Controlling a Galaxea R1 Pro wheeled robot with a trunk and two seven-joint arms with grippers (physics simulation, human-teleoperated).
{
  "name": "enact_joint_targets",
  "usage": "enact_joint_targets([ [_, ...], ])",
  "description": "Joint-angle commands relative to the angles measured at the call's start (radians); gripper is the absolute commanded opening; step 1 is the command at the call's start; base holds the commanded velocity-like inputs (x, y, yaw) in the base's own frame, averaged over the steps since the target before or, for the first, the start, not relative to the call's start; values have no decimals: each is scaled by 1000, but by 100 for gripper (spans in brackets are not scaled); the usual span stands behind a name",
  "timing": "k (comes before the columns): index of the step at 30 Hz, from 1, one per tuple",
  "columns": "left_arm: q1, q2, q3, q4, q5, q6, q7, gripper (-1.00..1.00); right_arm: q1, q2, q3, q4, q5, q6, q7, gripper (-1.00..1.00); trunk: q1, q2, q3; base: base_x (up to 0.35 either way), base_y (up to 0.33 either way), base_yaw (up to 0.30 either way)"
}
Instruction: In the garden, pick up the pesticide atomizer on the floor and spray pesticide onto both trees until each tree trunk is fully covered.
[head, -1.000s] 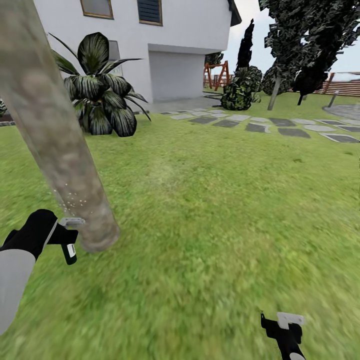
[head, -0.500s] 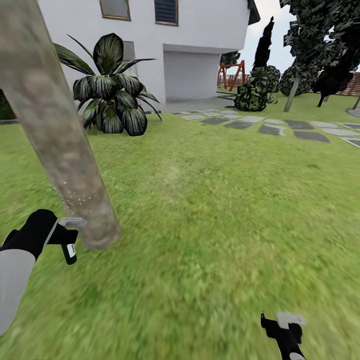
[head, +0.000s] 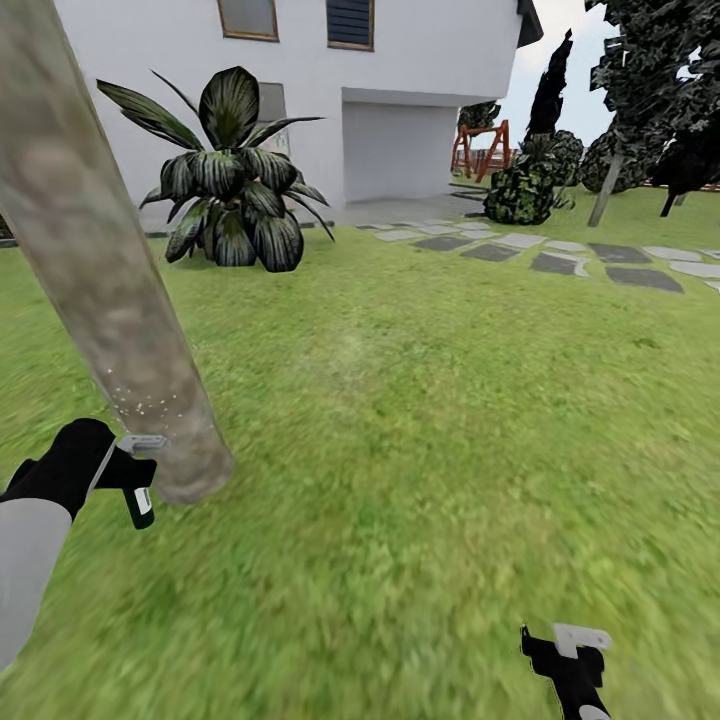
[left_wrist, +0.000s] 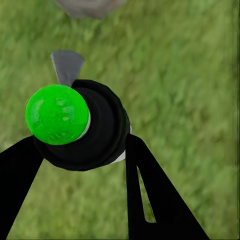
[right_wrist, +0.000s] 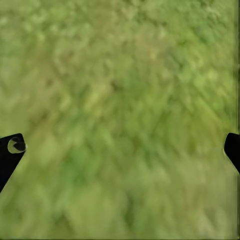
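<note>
The lawn (head: 430, 420) spreads green across the garden, and out of it at the head view's left rises the thick, blotchy tree trunk (head: 95, 270), its foot just beside the left gripper (head: 128, 470). That gripper's fingers are clamped on the pesticide atomizer (head: 137, 497), a small dark bottle whose top shows bright green in the left wrist view (left_wrist: 57, 114), its grey nozzle aimed at the base of the trunk. Fine white specks (head: 145, 400) dot the bark low down, so the spraying step looks to be in hand on this first tree. The right gripper (head: 562, 655) hangs low over grass, fingers spread wide and empty. Next, the spray probably needs working up and around the trunk before moving to the second tree (head: 640, 90).
</note>
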Motion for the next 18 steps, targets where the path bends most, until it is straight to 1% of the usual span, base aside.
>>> enact_joint_targets([
  [1,-1,-1,4,-1,-11,4,-9,-100,0,0,9,0,-8,-2,-2,100,0,0,-1,3,-271,0],
  [5,-1,0,3,-1,-11,5,-9,-100,0,0,9,0,-8,-2,-2,100,0,0,-1,1,-272,61],
  [10,-1,1,1,-1,-10,5,-9,-100,0,0,9,0,-8,-1,-2,100,0,0,-1,32,-272,252],
  [15,-1,1,0,-1,-10,5,-9,-100,0,0,9,0,-8,-2,-2,100,0,0,-1,149,-261,276],
  [18,-12,1,1,-1,-10,7,-9,-100,0,0,8,1,-8,-2,-2,100,0,0,-1,266,-163,94],
])
